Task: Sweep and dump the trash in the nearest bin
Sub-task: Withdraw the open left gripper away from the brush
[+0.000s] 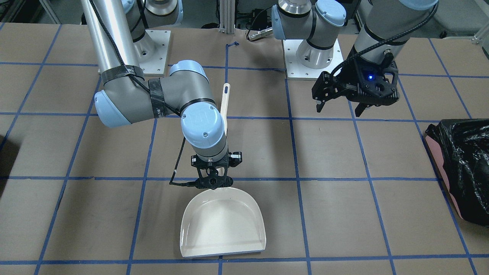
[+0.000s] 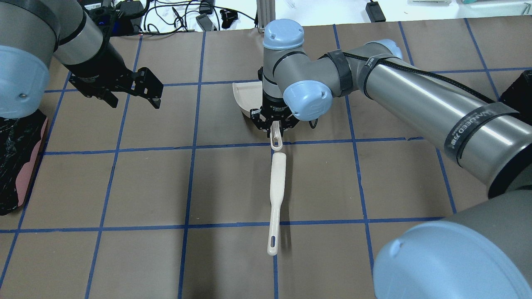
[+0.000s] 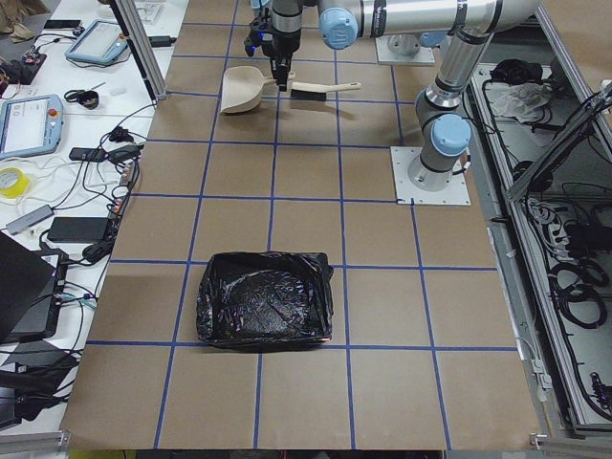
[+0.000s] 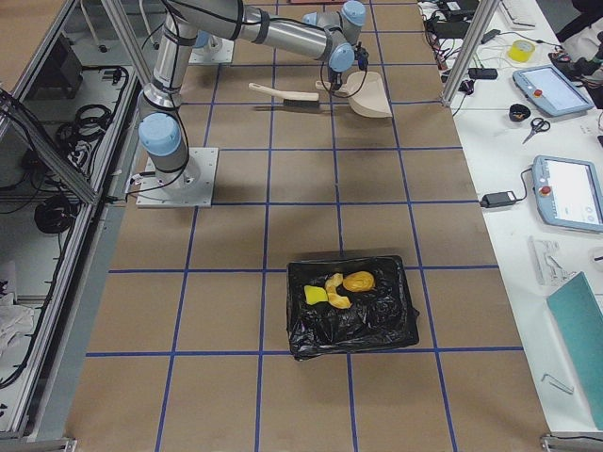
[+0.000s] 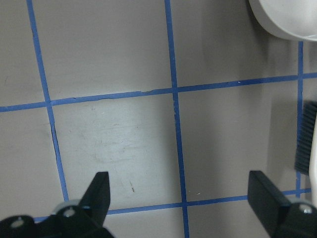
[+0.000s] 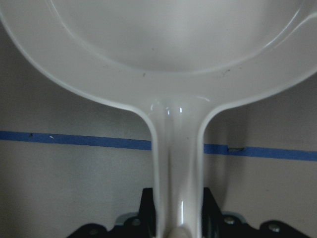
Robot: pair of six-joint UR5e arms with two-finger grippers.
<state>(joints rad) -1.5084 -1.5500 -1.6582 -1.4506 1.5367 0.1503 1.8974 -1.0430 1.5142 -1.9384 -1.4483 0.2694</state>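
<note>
A cream dustpan (image 1: 223, 225) is held just above the table, and its pan fills the top of the right wrist view (image 6: 163, 34). My right gripper (image 1: 212, 180) is shut on the dustpan's handle (image 6: 177, 163); from overhead it (image 2: 274, 126) hides most of the pan (image 2: 240, 93). A cream hand brush (image 2: 276, 187) lies on the table just behind the handle, apart from both grippers. My left gripper (image 2: 134, 89) is open and empty, held above the table (image 5: 181, 198). The black-lined bin (image 4: 353, 306) holds yellow trash (image 4: 344, 287).
The bin stands at the table's end on my left (image 2: 16, 153), also seen in the front-facing view (image 1: 462, 164). Blue tape lines grid the brown table. The arm bases (image 1: 311, 57) stand at the robot's edge. No loose trash shows on the table.
</note>
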